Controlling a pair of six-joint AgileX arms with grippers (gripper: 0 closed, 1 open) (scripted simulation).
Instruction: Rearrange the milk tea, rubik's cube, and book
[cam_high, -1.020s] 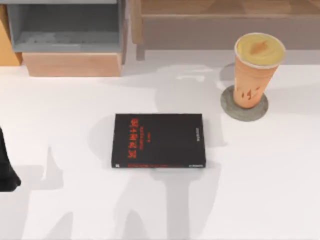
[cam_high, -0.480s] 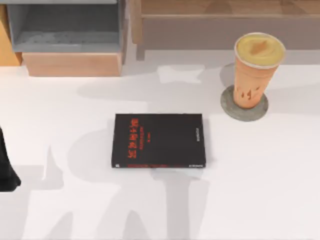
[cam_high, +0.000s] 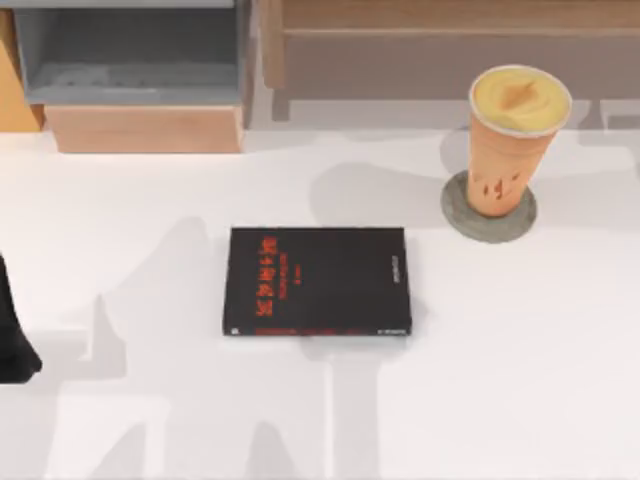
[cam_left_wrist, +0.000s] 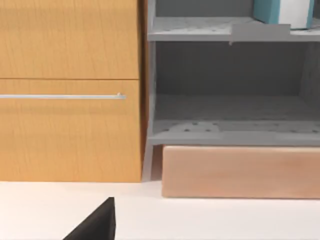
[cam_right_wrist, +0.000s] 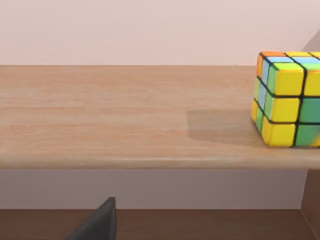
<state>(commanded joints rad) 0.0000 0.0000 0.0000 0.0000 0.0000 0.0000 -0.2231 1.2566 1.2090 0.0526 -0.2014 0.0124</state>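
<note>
The milk tea (cam_high: 515, 135), a tall orange-tan cup with a yellow top, stands upright on a flat grey disc (cam_high: 488, 222) at the table's back right. In the right wrist view the rubik's cube (cam_right_wrist: 287, 100) sits on a wooden shelf board (cam_right_wrist: 125, 115), with a dark part of my right gripper (cam_right_wrist: 97, 224) low in the picture, well apart from it. The book (cam_left_wrist: 272, 10), teal with white page edges, stands on the upper grey shelf (cam_left_wrist: 200, 34) in the left wrist view. My left gripper (cam_left_wrist: 97, 225) is low over the table, and its arm (cam_high: 12, 335) is at the left edge.
A thinner black book with red lettering (cam_high: 318, 280) lies flat at the table's middle. A grey open shelf unit (cam_high: 130, 60) on a pale wooden base (cam_high: 145, 130) stands at the back left, beside an orange wooden cabinet (cam_left_wrist: 70, 90). A wooden shelf (cam_high: 440, 20) runs along the back right.
The arm shadows on the table have shifted. The milk tea, the black book and the left arm have not moved.
</note>
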